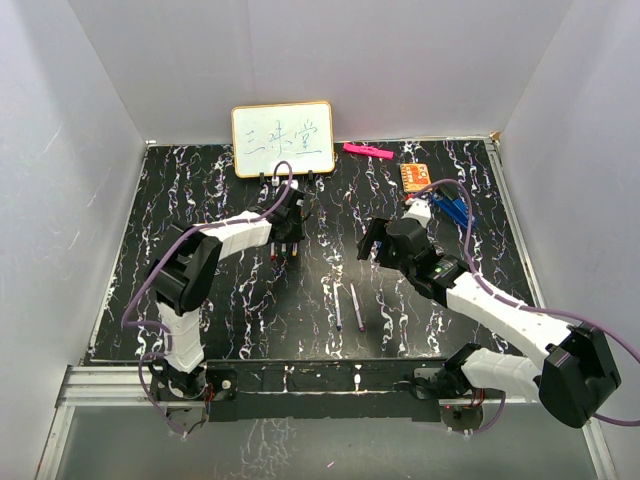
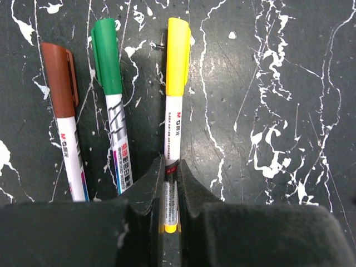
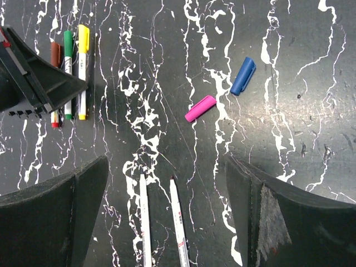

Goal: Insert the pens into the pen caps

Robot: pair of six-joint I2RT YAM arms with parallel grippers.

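Top external view, starting at the near edge: on the black, white-veined table (image 1: 200, 300), two uncapped pens (image 1: 340, 305) lie side by side, nearly parallel and not touching. Just past them hovers the right gripper (image 3: 166, 167). Its fingers are spread wide with nothing held, and its wrist camera looks down on the upper ends of those two pens in the gap between the fingers. Beyond the pens in that wrist view, a magenta cap (image 3: 200, 108) lies on the table. A blue cap (image 3: 242, 75) lies a little further on and to its right; the two caps are near each other but apart, each on its own. To the left and further up the table, the left gripper (image 2: 169, 167) is clamped shut on the white barrel of the yellow pen (image 2: 173, 128), near its tail end. That pen has its yellow cap on and points away from the fingers. Whether it rests on the table or is lifted just off it is unclear. To its left lie a green pen (image 2: 115, 128) and a brown pen (image 2: 65, 133), both capped, so the three form a row with small gaps between them. At the far edge, a whiteboard (image 1: 283, 138) with blue writing stands against the back wall. A pink marker (image 1: 367, 151) lies to its right, followed by an orange card (image 1: 419, 176) and a blue clip (image 1: 455, 208) beside the right arm.
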